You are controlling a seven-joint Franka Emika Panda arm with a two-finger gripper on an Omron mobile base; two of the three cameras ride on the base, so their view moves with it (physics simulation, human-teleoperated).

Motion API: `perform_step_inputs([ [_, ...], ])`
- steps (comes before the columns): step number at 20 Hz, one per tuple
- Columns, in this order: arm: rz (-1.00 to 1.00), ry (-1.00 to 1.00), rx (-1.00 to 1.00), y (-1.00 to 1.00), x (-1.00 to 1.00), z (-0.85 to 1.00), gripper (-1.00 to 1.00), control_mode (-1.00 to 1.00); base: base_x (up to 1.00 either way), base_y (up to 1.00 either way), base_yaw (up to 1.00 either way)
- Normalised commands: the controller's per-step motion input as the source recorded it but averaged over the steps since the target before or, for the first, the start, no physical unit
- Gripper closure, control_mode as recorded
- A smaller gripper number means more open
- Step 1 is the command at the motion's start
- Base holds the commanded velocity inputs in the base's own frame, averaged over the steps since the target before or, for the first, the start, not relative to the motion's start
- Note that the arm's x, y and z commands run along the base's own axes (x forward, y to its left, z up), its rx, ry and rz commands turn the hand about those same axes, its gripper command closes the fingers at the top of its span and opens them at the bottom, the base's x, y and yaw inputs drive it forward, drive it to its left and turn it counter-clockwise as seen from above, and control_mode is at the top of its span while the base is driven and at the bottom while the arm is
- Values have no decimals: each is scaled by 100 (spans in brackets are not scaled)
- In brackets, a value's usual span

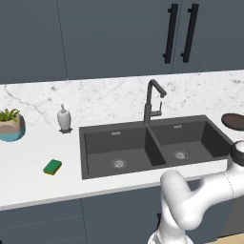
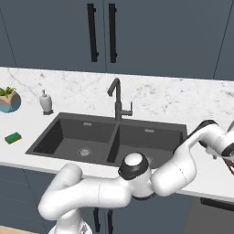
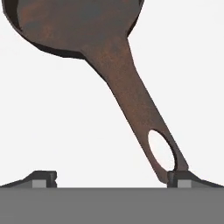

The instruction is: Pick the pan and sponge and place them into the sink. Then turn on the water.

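Observation:
The dark brown pan [image 1: 233,120] lies on the white counter just right of the sink [image 1: 95,164]. In the hand view the pan [image 3: 78,24] is at the top, and its handle [image 3: 135,105] slants down to the lower right. My gripper [image 3: 111,179] is open, hovering over the handle's end. The end with the hanging hole lies right by the right fingertip [image 3: 179,178]; the left fingertip [image 3: 43,178] is far from it over bare counter. The green and yellow sponge [image 1: 52,167] [image 2: 13,137] lies on the counter left of the sink [image 2: 50,137]. The gooseneck faucet [image 1: 152,102] [image 2: 118,100] stands behind the centre divider, with no water showing.
A white soap dispenser [image 1: 64,119] [image 2: 45,101] stands behind the sink's left corner. A potted plant [image 1: 10,125] [image 2: 8,99] sits at the far left. Dark cabinets with black handles [image 1: 181,33] hang above. My arm [image 2: 183,164] crosses in front of the right basin.

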Motion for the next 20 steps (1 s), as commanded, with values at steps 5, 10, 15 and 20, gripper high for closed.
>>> perform_step_inputs([
  [5, 6, 0, 0, -24, 40, -4, -100, -100, 0, 0, 0],
  [10, 15, 0, -2, -18, 16, 0, -100, -100, 0, 0, 0],
  [15, 20, 0, 0, -15, 6, 0, -100, -100, 0, 0, 0],
  [20, 25, 0, 0, -8, 33, 0, -100, -100, 0, 0, 0],
])
